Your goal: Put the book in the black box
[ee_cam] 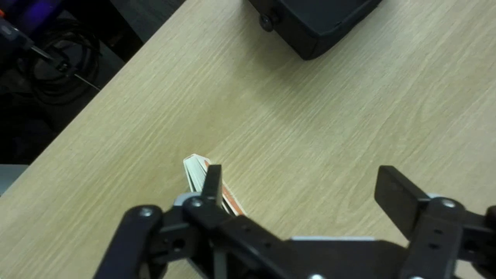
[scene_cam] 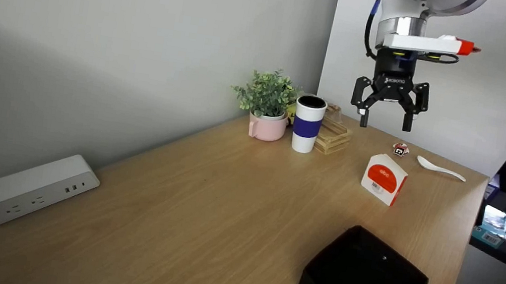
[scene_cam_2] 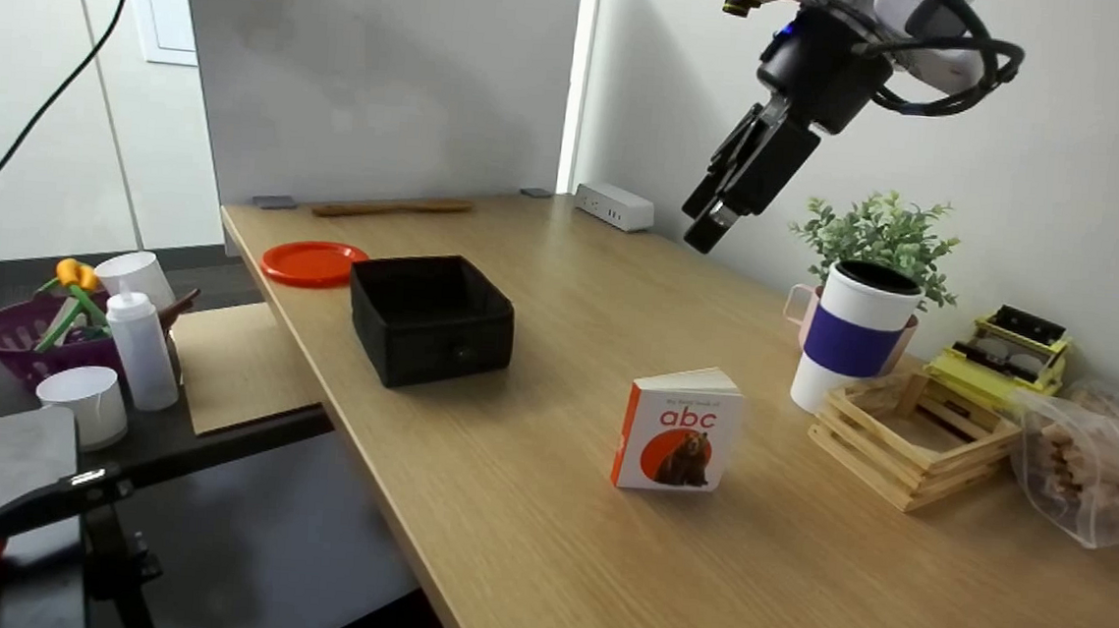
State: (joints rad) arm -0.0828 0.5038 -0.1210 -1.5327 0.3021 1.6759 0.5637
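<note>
Tool [scene_cam: 386, 122] spread, gripping nothing, high above surface [scene_cam: 202, 214], presumably for clearance. Book [scene_cam_2: 677, 438] below tool, standing upright, slightly fanned, likely for balance. Box [scene_cam_2: 441, 347] farther from tool, open side up, apparently for drop-in.

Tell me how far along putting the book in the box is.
Done: nothing visible; the book stands upright on the table, outside the box. In hand: nothing; the fingers are apart, with nothing between them. Left: the whole job, grasping the book, carrying it over and lowering it into the box.
</note>
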